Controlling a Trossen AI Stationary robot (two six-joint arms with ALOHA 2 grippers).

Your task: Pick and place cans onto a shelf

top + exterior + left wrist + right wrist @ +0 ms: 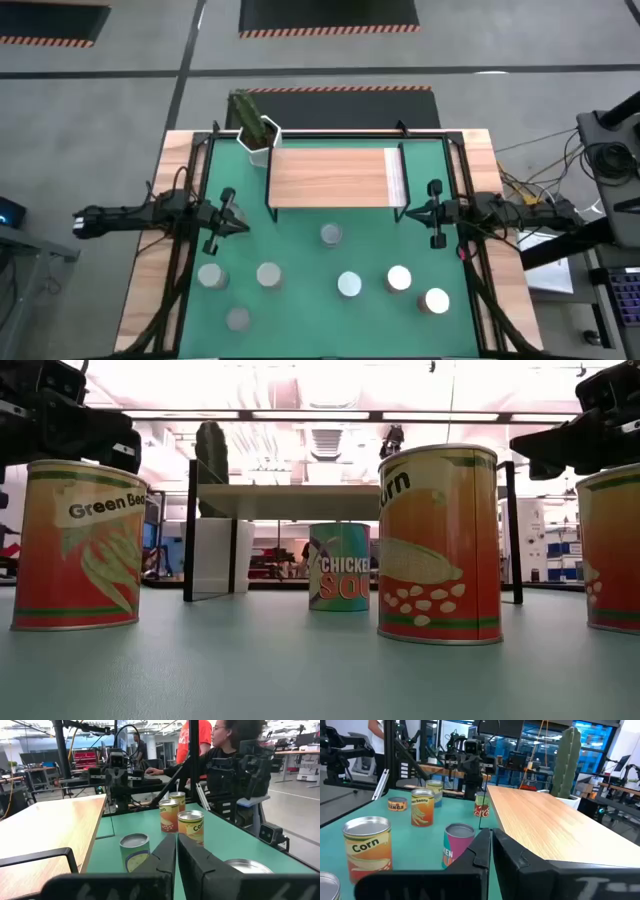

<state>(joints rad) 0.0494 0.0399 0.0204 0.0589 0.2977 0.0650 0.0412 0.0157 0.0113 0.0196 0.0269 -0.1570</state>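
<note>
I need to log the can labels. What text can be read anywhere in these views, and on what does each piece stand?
"Green Bea", cut off: left can, low view.
"CHICKE" over "SOU", cut off: teal and pink can below the shelf.
"urn", cut off: orange can.
"Corn": can, right wrist view.
"Corn": can, left wrist view.
Other cans' labels: too small or blurred.
</note>
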